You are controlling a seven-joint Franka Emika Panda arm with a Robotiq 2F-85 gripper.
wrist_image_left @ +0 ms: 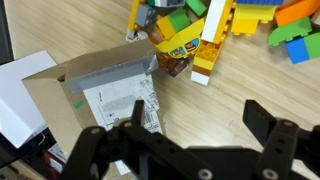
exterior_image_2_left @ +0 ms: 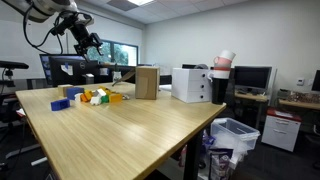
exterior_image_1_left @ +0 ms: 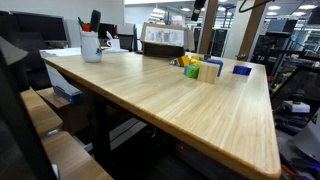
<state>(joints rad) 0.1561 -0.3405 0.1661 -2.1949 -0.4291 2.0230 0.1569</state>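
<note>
Gripper (wrist_image_left: 192,112) hangs empty above the table, its two black fingers (wrist_image_left: 262,125) spread wide and pointing down at a slant. It holds nothing and touches nothing. In an exterior view it (exterior_image_2_left: 88,42) sits high over the far end of the table (exterior_image_2_left: 130,135), well clear of the wood, which leaves the things below open to reach from above.

At the left of the wrist view lies a cardboard box (wrist_image_left: 70,95). It is matte brown, its flaps are folded outward, and its mouth faces sideways. That keeps its inside covered from above, and a thin printed label is on its outside, white with fine black text.

Just beside the box's right corner sits a small glossy toy brick, yellow with a printed face. It touches a loose heap of toy bricks (wrist_image_left: 225,25). These are hard, smooth plastic with square edges, in yellow, white, green, orange and blue, and they lie tumbled at odd angles rather than stacked. Bare pale wood grain (wrist_image_left: 270,80) shows to their right. The heap (exterior_image_2_left: 92,97) lies roughly beneath the gripper.
</note>
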